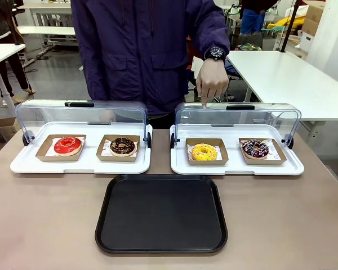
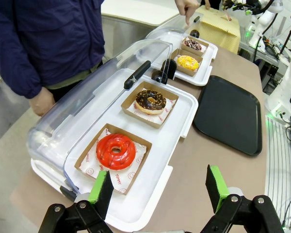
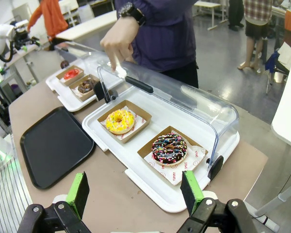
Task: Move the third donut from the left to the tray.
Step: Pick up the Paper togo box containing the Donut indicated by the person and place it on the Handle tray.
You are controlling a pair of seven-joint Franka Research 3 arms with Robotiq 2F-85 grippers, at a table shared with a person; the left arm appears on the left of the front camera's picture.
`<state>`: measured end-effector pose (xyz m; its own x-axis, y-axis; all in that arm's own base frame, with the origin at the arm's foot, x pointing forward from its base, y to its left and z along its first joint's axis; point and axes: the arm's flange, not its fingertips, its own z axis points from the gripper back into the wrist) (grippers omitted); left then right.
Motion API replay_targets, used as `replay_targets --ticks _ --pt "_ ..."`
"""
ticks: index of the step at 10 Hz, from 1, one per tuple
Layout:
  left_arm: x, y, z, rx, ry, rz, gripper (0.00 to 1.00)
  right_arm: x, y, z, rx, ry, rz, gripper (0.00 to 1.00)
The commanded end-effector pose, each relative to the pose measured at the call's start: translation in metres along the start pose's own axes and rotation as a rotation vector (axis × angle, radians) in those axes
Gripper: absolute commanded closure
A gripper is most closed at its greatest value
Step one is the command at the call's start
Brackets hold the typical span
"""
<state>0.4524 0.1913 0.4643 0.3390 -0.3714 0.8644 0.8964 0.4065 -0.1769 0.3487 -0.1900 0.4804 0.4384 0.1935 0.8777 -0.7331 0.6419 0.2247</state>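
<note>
The donut (image 1: 204, 152) waits in its white tray (image 1: 236, 169).
Your left gripper (image 2: 158, 183) gapes empty; the black tray (image 1: 161, 214) lies at the tabletop's near edge; the donut sits at the white tray's left end; your right gripper (image 3: 134, 188) gapes empty.

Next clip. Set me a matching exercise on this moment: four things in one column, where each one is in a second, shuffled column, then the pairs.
Things
1. yellow-iced donut
2. red-iced donut
3. black tray
4. person's hand

Places
A. left side of the left white tray
B. on the table, nearer the robot than both white trays
C. at the raised clear lid of the right white tray
D. left side of the right white tray

Pairs: 1-D, 2-A, 3-B, 4-C.
</note>
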Motion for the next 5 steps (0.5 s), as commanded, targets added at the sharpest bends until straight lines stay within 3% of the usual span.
replay_targets --ticks 1,5 --pt "0.0012 0.0000 0.0026 -0.009 -0.009 -0.011 0.00 0.0020 -0.0006 -0.0005 0.001 -0.017 0.007 0.00" --pt "0.0012 0.0000 0.0026 -0.009 -0.009 -0.011 0.00 0.0020 -0.0006 -0.0005 0.001 -0.017 0.007 0.00"
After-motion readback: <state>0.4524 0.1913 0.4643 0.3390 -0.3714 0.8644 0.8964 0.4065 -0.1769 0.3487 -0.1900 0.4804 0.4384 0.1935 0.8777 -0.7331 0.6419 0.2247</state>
